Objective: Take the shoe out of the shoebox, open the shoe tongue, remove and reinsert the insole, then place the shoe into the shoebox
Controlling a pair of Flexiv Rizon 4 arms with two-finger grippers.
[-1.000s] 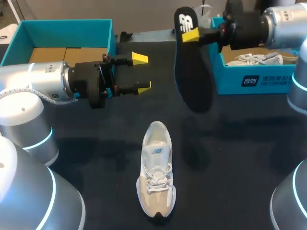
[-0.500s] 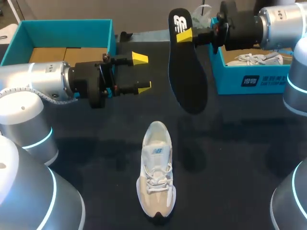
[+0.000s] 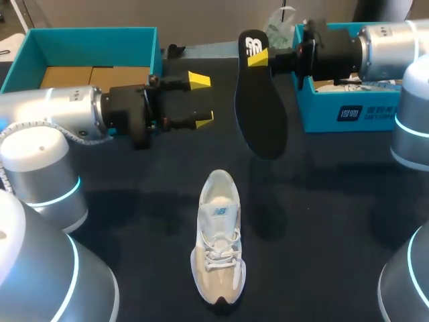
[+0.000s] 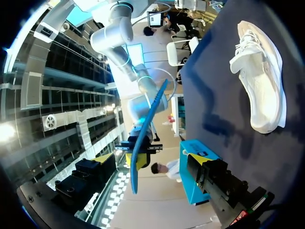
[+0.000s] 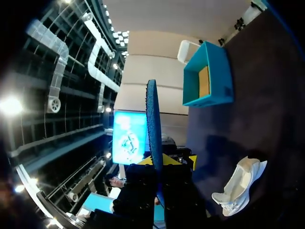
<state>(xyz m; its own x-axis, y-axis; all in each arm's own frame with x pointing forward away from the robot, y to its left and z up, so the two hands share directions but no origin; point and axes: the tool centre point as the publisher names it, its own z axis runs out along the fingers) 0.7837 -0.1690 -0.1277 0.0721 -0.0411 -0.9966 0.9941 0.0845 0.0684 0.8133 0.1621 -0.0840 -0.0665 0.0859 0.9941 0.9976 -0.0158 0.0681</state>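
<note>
Shoe (image 3: 218, 241) rests on its sole on the dark worktop (image 3: 134, 201), outside any box, with its toe toward the robot. Above and beyond its heel the black insole (image 3: 260, 107) hangs in the air, pinched at its heel end by the right claw (image 3: 258, 59). In the right wrist view it stands edge-on between the fingers. The left claw (image 3: 201, 99) hovers beyond the shoe on its left, spread and holding nothing, near the insole but apart from it. Beyond the shoe to its right stands a teal shoebox (image 3: 335, 114). Beyond it to the left is another teal box (image 3: 87, 40).
</note>
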